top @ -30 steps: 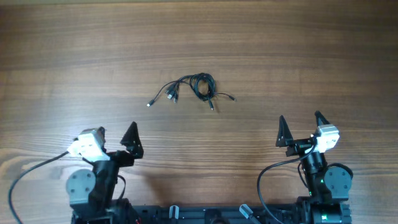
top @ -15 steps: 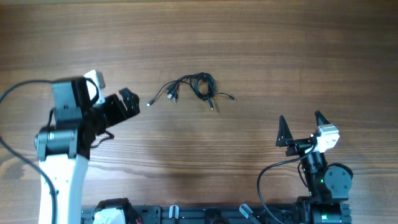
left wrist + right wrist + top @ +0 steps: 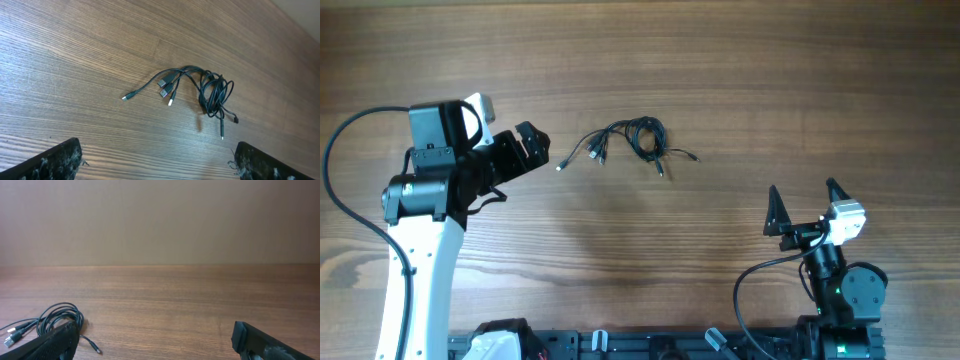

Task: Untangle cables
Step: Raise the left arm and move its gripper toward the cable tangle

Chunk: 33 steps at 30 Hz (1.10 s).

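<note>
The cables (image 3: 635, 140) lie as one tangled black bundle on the wooden table (image 3: 720, 70), a coiled loop on the right and several plug ends fanning out to the left. The left wrist view shows the cables (image 3: 210, 92) ahead of my left gripper (image 3: 157, 160), which is open and holds nothing. From overhead, the left gripper (image 3: 525, 150) hovers just left of the leftmost plug. My right gripper (image 3: 805, 205) stands open near the front right, well away from the bundle. In its own view the right gripper (image 3: 155, 340) is empty, with the cables (image 3: 55, 317) at the far left.
The robot bases and their thick black wiring (image 3: 760, 275) sit along the front edge. A plain beige wall (image 3: 160, 220) stands behind the table's far edge.
My left arm rose from the front left and swung out toward the cables, then crept slightly nearer to them. The right arm and the bundle stayed still.
</note>
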Motion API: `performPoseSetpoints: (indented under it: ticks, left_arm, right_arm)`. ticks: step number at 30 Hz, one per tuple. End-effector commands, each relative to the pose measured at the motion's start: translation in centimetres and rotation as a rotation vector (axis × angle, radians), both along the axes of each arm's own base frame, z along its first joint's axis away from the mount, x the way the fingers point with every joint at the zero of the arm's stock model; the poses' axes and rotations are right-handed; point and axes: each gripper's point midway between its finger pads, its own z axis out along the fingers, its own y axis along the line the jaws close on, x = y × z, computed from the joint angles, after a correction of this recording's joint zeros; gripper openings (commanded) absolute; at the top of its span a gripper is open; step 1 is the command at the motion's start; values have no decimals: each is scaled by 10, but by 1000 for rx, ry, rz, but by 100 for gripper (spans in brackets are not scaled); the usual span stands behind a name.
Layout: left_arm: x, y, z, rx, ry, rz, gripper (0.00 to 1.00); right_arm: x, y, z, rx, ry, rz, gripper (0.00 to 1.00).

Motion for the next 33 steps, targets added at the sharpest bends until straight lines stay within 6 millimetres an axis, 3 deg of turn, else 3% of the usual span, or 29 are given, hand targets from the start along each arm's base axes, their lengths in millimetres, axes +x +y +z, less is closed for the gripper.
performPoseSetpoints:
  ticks: [1,2,3,7,14,17,19,22,27,30,32,33]
  left_arm:
    - [2,-3,7,-13,-12,-12,55]
    - [2,-3,7,-13,-11,-12,15]
    - [1,-3,7,-13,-10,-11,4]
    - [-2,-2,0,-12,24,-9,4]
    - [-16,-3,-40,-24,211,-5,4]
    - [-21,-3,-61,-31,283,-4,20]
    - [-24,-3,-72,-36,333,-5,20]
    - [-25,-3,-78,-37,358,-4,31]
    - [-29,-4,-84,-40,377,-4,34]
    - [-33,-4,-89,-41,393,-5,5]
    - [-36,-4,-92,-42,400,-5,4]
    - [-36,-5,-94,-42,402,-5,9]
  right_arm:
    - [0,0,1,-18,-11,-2,100]
    - [0,0,1,-17,-10,-2,100]
    - [0,0,1,-17,-10,-2,100]
    - [0,0,1,-18,-11,-2,100]
    - [0,0,1,-17,-10,-2,100]
    - [0,0,1,-17,-10,-2,100]
    - [0,0,1,-17,-10,-2,100]
    - [0,0,1,-17,-10,-2,100]
    - [0,0,1,-18,-11,-2,100]
    - [0,0,1,-18,-11,-2,100]
    - [0,0,1,-17,-10,-2,100]
    - [0,0,1,-18,-11,-2,100]
